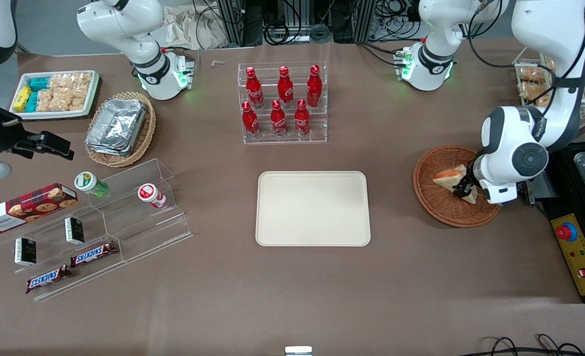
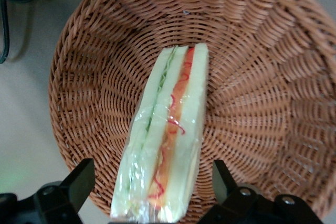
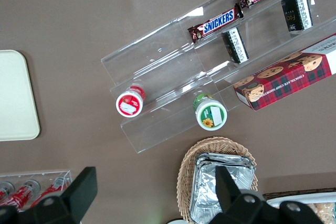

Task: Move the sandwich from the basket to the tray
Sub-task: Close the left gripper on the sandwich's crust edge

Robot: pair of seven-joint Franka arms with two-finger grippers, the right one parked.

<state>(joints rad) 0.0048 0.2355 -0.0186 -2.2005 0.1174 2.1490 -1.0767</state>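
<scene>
Clear film wraps the sandwich (image 2: 168, 135), lying in the basket (image 2: 273, 77): soft, light, slippery, crushable. The pincer (image 2: 152, 192) stands wide, fingers (image 2: 79, 184) astride the wedge, not touching. Grip the bread faces gently; the tray (image 1: 313, 208) lies empty.

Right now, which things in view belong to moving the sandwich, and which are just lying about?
In the job:
sandwich, in the basket
tray, bare
gripper, jaws open either side of the sandwich

Lying about:
cola bottles
Snickers bars
cookie box
foil trays
</scene>
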